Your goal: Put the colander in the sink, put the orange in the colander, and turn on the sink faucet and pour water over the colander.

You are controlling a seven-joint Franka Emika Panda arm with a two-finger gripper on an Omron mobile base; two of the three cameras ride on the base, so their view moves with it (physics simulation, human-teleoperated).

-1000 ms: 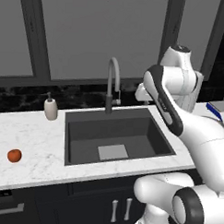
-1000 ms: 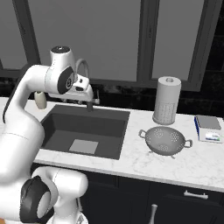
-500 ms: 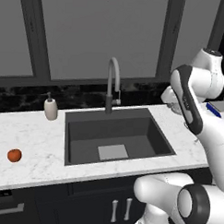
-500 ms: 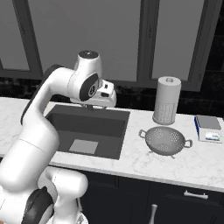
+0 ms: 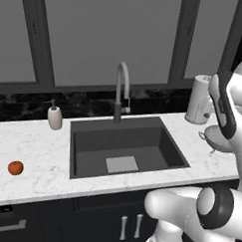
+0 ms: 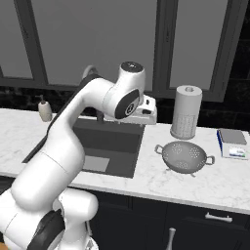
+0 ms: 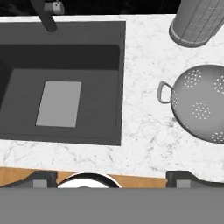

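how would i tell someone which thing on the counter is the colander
Start at the large dark grey rectangular sink and move right along the white marble counter. The silver-grey round metal colander sits before the tall grey cylinder; nothing else nearby has holes and two loop handles.

arm swung right toward colander (image 6: 186, 156), tool (image 7: 111, 177) opened wide

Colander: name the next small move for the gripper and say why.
Probably shift the open gripper sideways over the colander and lower toward its rim. It sits on the counter beside the sink, nothing is held, and the hand hangs above the sink's edge, short of it.
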